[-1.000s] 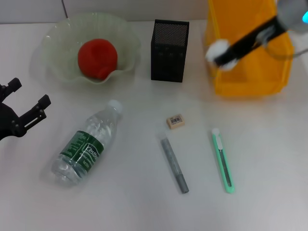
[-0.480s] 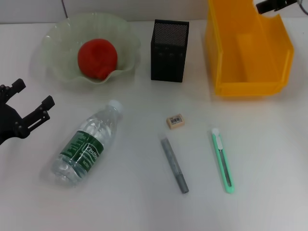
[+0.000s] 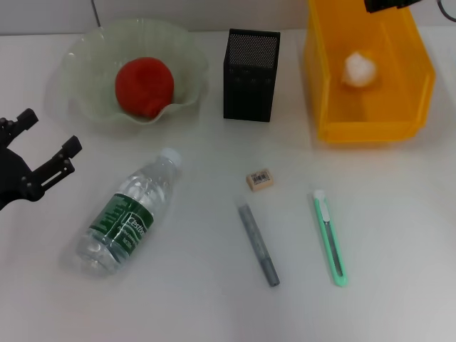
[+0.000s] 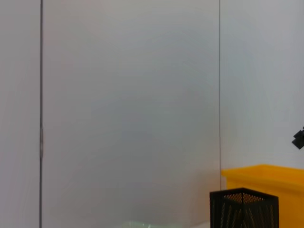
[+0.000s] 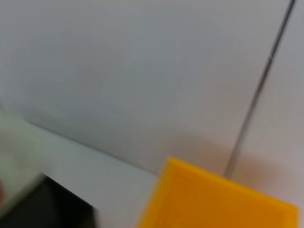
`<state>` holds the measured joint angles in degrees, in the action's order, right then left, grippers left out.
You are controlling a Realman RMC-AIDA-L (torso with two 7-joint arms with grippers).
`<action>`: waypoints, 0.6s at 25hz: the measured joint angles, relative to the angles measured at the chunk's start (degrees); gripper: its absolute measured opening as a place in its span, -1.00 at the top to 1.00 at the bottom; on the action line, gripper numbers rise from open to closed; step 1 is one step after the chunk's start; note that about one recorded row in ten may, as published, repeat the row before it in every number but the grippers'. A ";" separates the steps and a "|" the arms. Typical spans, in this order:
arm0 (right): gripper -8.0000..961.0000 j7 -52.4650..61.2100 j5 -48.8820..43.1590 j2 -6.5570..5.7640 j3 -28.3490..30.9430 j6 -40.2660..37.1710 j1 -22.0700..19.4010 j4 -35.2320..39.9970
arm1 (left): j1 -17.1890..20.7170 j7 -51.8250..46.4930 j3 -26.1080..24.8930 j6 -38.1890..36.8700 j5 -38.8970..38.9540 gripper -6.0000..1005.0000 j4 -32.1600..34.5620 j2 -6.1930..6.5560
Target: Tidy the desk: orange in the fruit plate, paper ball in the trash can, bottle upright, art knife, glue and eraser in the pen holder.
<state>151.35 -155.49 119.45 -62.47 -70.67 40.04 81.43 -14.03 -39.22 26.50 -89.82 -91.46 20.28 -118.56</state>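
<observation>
Noted: paper ball (image 3: 360,69) inside trash can (image 3: 328,107), orange (image 3: 144,86) on fruit plate (image 3: 85,43), bottle (image 3: 128,214) lying flat beside wide-spread left gripper (image 3: 41,155); right gripper (image 3: 388,4) barely visible, wide open; risks rolling if nudged off-centre.

The crumpled white paper ball (image 3: 360,68) lies inside the yellow-orange trash can (image 3: 324,107), just below the right gripper (image 3: 388,4), while the clear bottle (image 3: 130,212) lies toppled near the left gripper (image 3: 39,153).

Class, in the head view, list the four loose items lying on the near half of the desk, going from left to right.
bottle → eraser → glue → art knife
</observation>
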 joint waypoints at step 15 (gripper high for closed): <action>-0.73 -54.08 63.76 0.06 -1.06 -7.83 -28.14 -12.00 | 2.45 -14.49 3.98 -13.20 -0.25 -0.58 8.90 0.16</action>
<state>97.27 -91.72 119.51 -63.53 -78.50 11.90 69.44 -11.58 -53.72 30.48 -103.02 -91.71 29.19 -118.40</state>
